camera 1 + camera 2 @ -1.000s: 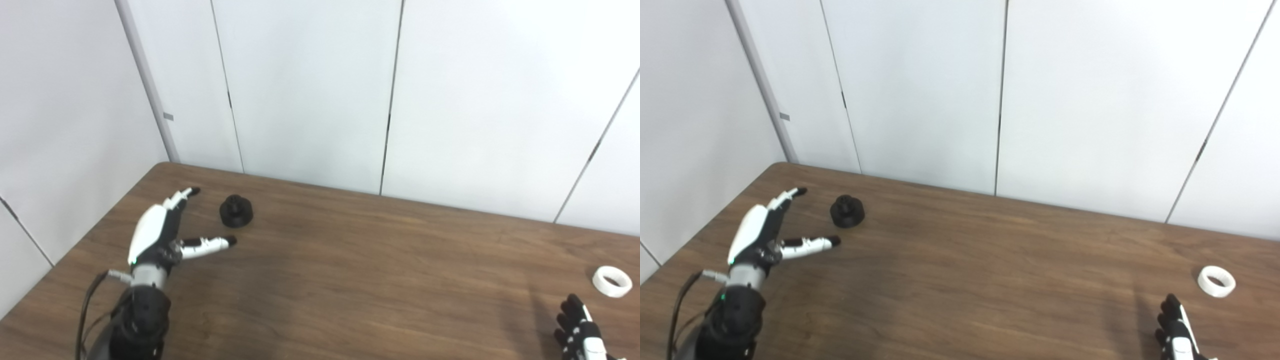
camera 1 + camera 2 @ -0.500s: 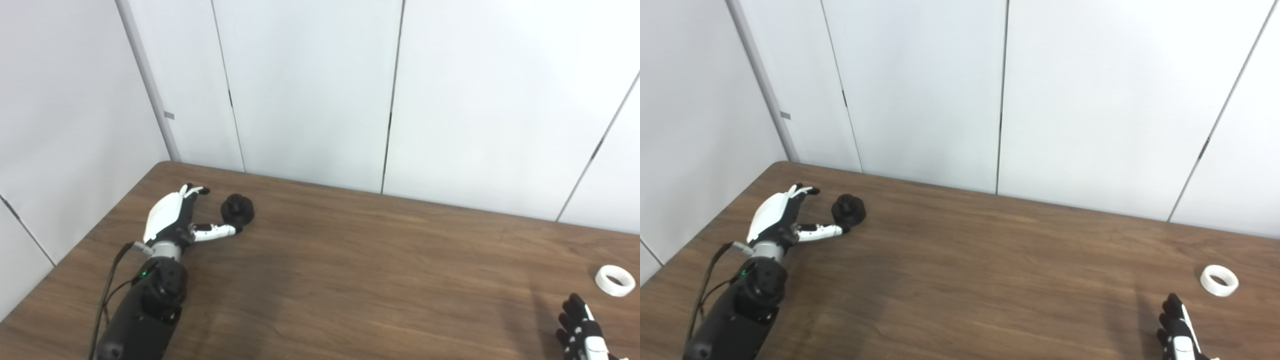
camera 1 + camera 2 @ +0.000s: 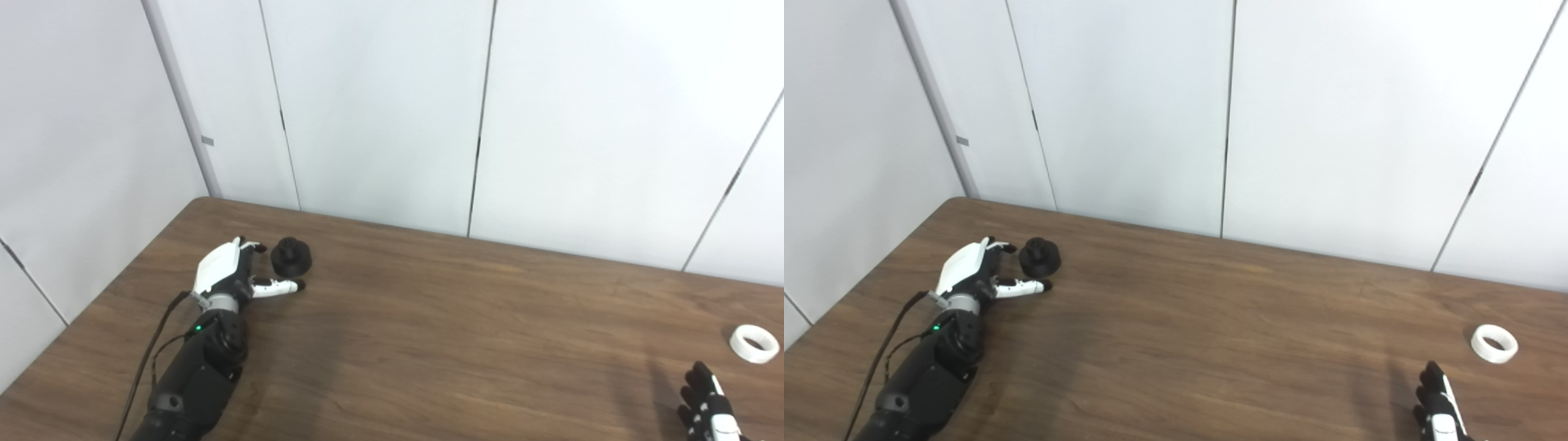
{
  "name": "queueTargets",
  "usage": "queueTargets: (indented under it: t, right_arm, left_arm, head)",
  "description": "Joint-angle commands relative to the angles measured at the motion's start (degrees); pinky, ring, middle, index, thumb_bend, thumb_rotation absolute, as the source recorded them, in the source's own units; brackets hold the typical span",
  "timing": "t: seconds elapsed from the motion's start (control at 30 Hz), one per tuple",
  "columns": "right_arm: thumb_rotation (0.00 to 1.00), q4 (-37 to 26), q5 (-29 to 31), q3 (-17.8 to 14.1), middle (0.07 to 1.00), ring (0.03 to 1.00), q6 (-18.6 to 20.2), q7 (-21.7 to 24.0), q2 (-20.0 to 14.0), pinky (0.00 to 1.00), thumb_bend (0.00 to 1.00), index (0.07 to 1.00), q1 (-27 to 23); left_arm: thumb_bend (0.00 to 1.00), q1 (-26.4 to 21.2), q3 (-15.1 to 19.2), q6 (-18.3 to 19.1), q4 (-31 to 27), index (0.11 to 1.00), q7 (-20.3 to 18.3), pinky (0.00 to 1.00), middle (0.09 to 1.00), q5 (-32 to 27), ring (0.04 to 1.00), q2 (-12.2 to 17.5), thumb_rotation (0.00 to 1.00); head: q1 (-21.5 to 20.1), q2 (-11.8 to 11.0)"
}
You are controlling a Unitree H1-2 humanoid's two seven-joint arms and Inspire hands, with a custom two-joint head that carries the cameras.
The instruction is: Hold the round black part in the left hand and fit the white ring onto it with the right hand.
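While your right hand (image 3: 710,410) sits at the bottom right edge of the picture, only part of its white back and its dark fingers show above the frame line, pointing up and a little apart, with nothing between them; the rest of it is cut off, so you cannot tell more of its pose. Just beyond it, toward the right edge of the brown wooden table (image 3: 465,343), the white ring (image 3: 754,343) lies flat on the wood, near that hand but not touching it.

Across on your left side, the black forearm comes up from the bottom edge, with a thin cable trailing along it. Your left hand (image 3: 229,275) lies low over the table with its fingers spread, holding nothing. Its thumb reaches out to the right, ending just below the round black part (image 3: 291,257), while the other fingers point toward the part's left side. The part stands on the table between them, ungripped; whether any fingertip touches it cannot be made out.

Behind the table, white wall panels (image 3: 380,110) fill the far view.
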Motion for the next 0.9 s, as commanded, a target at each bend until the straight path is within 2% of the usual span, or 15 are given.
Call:
queueTargets:
  t: [0.0,0.3,0.6,0.87]
  right_arm:
    - [1.00,-2.4,0.1,0.1,1.000,1.000,-0.4,-0.2,0.2,1.00,0.32,1.000,-0.5]
    - [1.00,-3.5,-0.7,0.4,1.000,1.000,0.3,-0.6,0.4,1.00,0.31,1.000,0.0]
    - [1.00,-4.6,-1.6,0.7,1.000,1.000,1.3,-0.8,0.4,1.00,0.29,1.000,0.6]
    - [1.00,-5.5,-2.0,0.8,1.000,1.000,2.4,-0.7,0.2,1.00,0.27,1.000,1.0]
  left_arm:
    - [1.00,-3.4,0.1,-1.5,0.4,0.839,1.9,1.00,1.000,0.1,1.000,1.5,0.40]
    - [1.00,-6.1,-0.5,-3.1,5.5,0.837,2.6,1.00,1.000,-1.0,1.000,1.7,0.39]
    - [1.00,-6.7,-1.3,-3.5,5.6,0.835,2.6,1.00,1.000,-1.9,1.000,1.5,0.40]
    - [1.00,-6.9,-1.4,-4.3,6.6,0.817,3.7,1.00,0.988,-2.7,1.000,0.6,0.37]
  head:
    - [-0.2,0.0]
    - [-0.5,0.1]
    - [-0.6,0.5]
    - [-0.6,0.8]
